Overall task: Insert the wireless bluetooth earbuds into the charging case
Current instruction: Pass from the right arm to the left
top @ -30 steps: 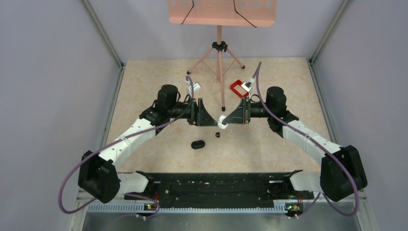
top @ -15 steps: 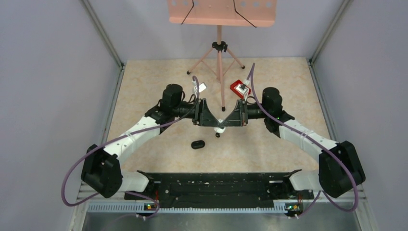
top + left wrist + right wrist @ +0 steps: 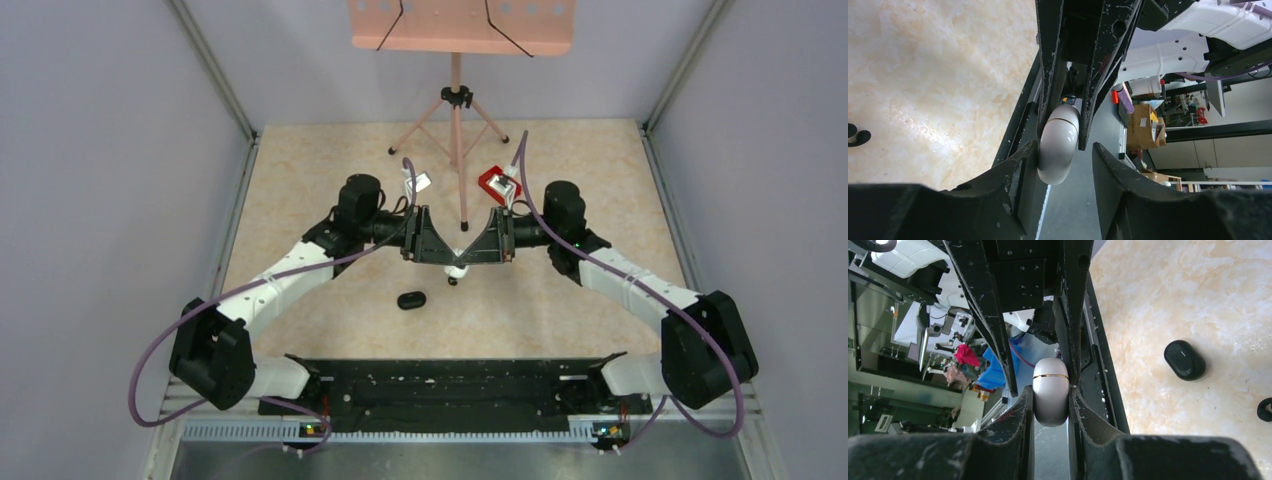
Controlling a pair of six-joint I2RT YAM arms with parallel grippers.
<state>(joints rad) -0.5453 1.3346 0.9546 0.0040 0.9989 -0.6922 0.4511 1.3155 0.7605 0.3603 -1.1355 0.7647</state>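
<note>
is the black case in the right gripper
No, the charging case lies loose on the table while the right gripper clamps a white rounded object.

Beige marbled bench point(image 3: 300, 190), cream veining. Glossy black oval case point(image 3: 1184, 359); tiny black rounded bud point(image 3: 1266, 410) matches it. Smooth white rounded capsule point(image 3: 1050, 397), thin gold band across. Small red rectangular frame point(image 3: 488, 180). Salmon-pink tripod stand point(image 3: 457, 110). Pale lilac-grey walls point(image 3: 100, 150).
</note>
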